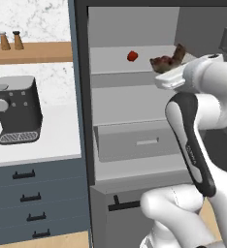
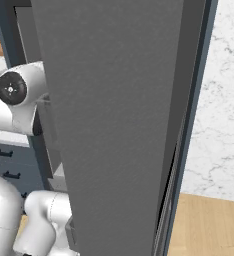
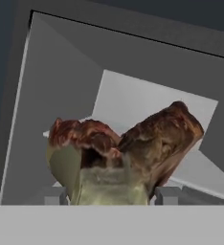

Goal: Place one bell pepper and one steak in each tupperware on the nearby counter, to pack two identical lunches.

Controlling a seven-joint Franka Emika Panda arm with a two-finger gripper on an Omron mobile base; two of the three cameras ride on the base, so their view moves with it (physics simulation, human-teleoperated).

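The lumpy brown, red-mottled steak [image 3: 128, 153] is held between the fingers of the pincer [image 3: 111, 195].

Counted in the left base view:
- One bell pepper [image 1: 132, 56], red, on the upper fridge shelf [image 1: 110, 60], at about 12 o'clock.
- One steak, brown and mottled, V-shaped, at about 1 o'clock, held in the gripper.
- One coffee machine [image 1: 16, 110] on the tabletop [image 1: 52, 140], at 9 o'clock.
- Three small bottles [image 1: 5, 40] on the wooden ledge at 11 o'clock.
- Four black drawer handles [image 1: 24, 174] at 8 o'clock.
- One fridge drawer [image 1: 135, 140] near centre.
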